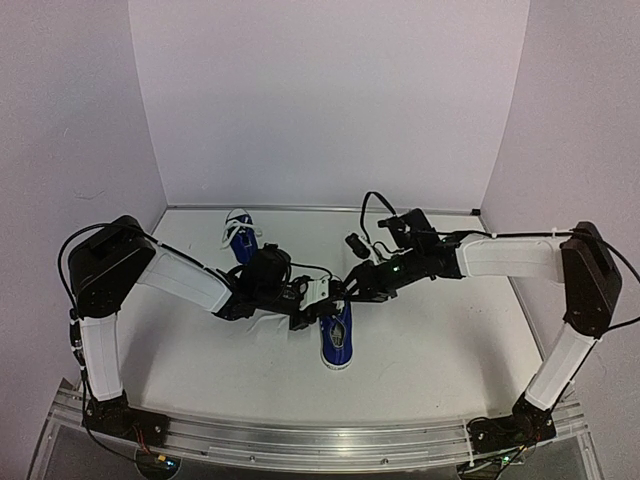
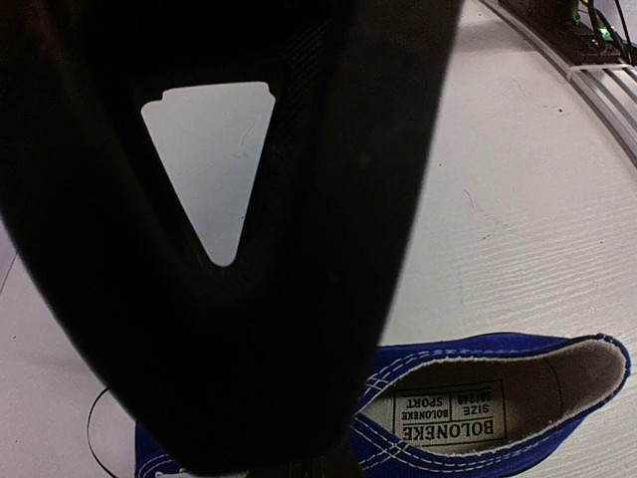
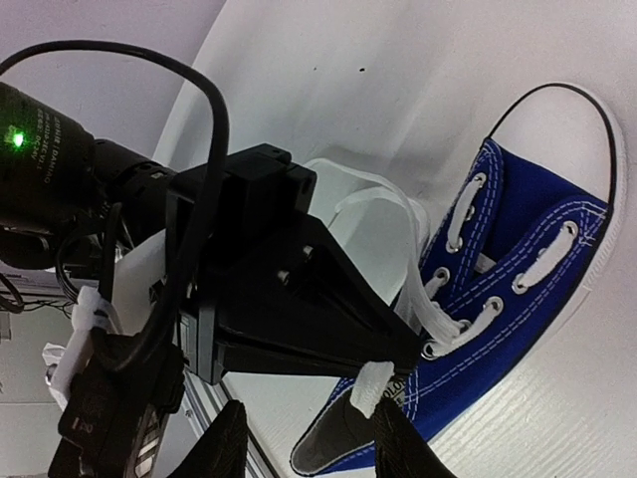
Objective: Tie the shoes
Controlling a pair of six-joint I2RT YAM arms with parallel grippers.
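Note:
One blue shoe [image 1: 338, 338] with a white toe cap lies mid-table, toe toward the near edge. Both grippers meet over its laces. My left gripper [image 1: 318, 297] is shut on a white lace [image 3: 370, 386], whose short end pokes out under its black tip [image 3: 398, 347]. The right gripper [image 3: 311, 443] stands open just below that tip, the lace end hanging close beside its right finger [image 3: 400, 440]. More lace loops [image 3: 413, 261] run up from the eyelets. In the left wrist view a black finger fills most of the frame, and the shoe's labelled insole [image 2: 450, 418] shows beneath it.
The other blue shoe [image 1: 240, 241] sits at the back left near the wall, its laces loose. An aluminium rail [image 1: 320, 436] runs along the near edge. White walls close in the table on three sides.

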